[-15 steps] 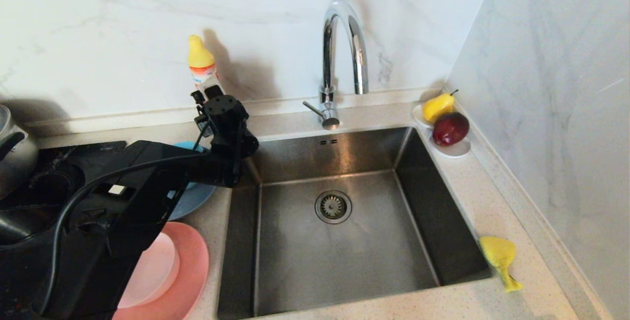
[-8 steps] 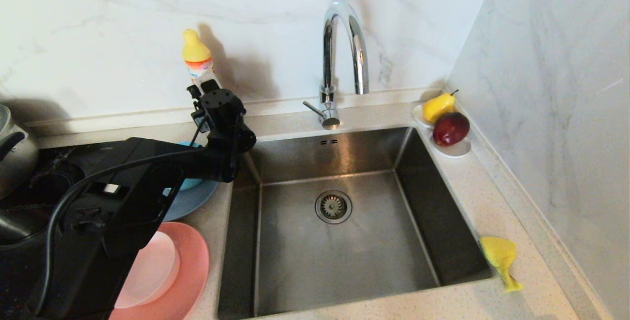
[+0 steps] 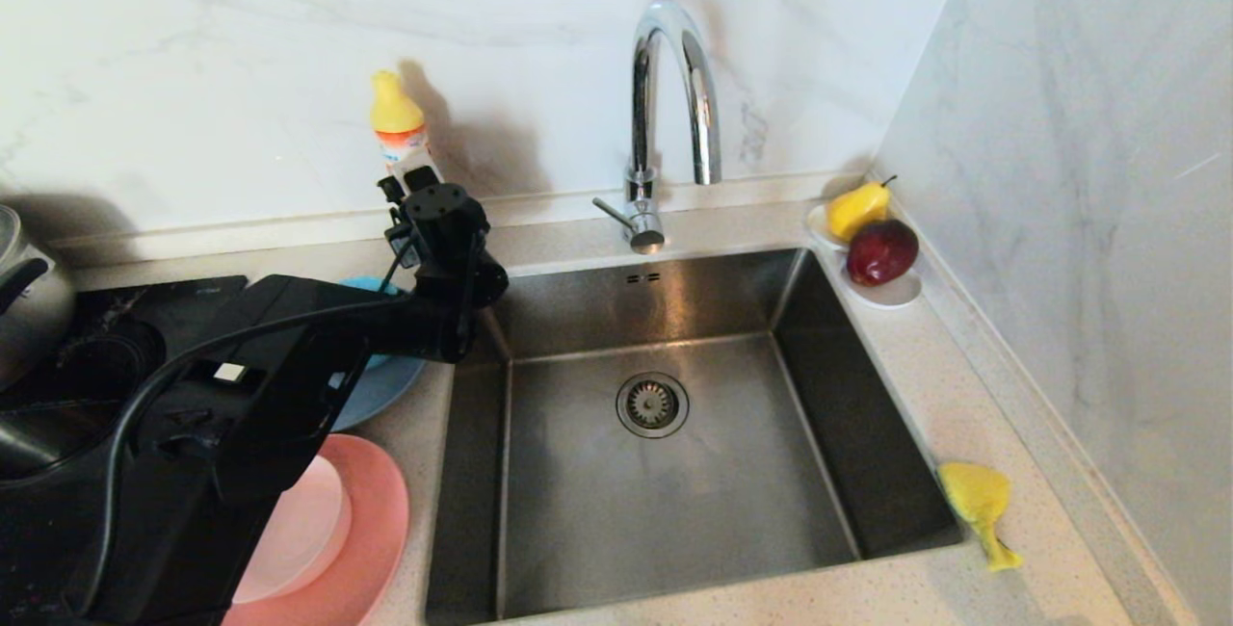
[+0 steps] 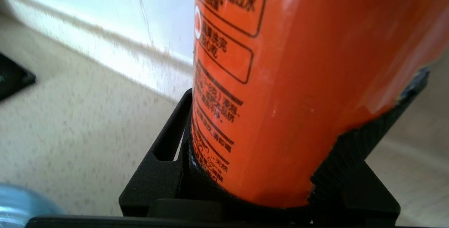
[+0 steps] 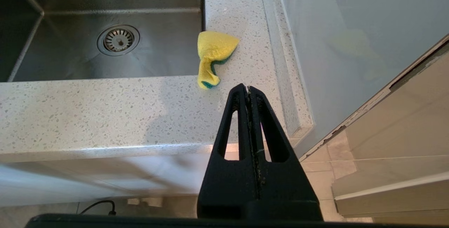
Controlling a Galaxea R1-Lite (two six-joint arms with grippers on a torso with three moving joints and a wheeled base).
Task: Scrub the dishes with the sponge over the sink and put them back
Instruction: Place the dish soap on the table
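My left gripper [image 3: 416, 191] is shut on the yellow-capped orange detergent bottle [image 3: 397, 130] at the back wall, left of the sink [image 3: 674, 510]. In the left wrist view the bottle [image 4: 280, 80] fills the space between both fingers [image 4: 175, 133]. Under that arm lie the dishes: a grey-blue plate [image 3: 390, 390] with a teal bowl [image 3: 358, 283] on it, and a salmon-pink plate [image 3: 371, 520] carrying a pale pink plate [image 3: 308, 530]. The yellow sponge [image 3: 975, 496] [image 5: 214, 51] lies on the counter right of the sink. My right gripper [image 5: 247, 87] hangs shut and empty near the counter's front edge.
A chrome gooseneck faucet [image 3: 665, 96] rises behind the sink. A white dish [image 3: 891, 294] with a pear and an apple sits at the back right corner. A metal pot [image 3: 29, 289] and a black stovetop [image 3: 144, 303] lie at the far left. A wall bounds the right side.
The bottle's cap swayed slightly to the left and came back; my left gripper keeps its hold at about the same place. The right arm has not moved.
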